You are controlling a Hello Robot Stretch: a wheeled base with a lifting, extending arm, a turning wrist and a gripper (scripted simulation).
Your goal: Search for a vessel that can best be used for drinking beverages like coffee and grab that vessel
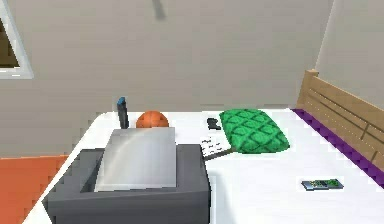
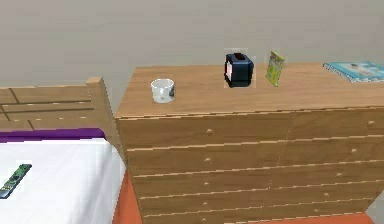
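A small white mug (image 2: 163,90) with a dark mark on its side stands upright on top of a wooden dresser (image 2: 250,140), toward the dresser top's left end in the arm side view. To its right on the same top sit a dark boxy object with a red face (image 2: 238,70) and a small upright yellow-green box (image 2: 275,68).
A white bed (image 1: 290,165) with a wooden headboard (image 1: 345,110) holds a green pillow (image 1: 254,130), an orange ball (image 1: 151,120), a grey box (image 1: 140,160), papers and a remote (image 1: 322,184). The remote (image 2: 15,179) also lies on the bed beside the dresser. A blue book (image 2: 357,71) lies on the dresser's right end.
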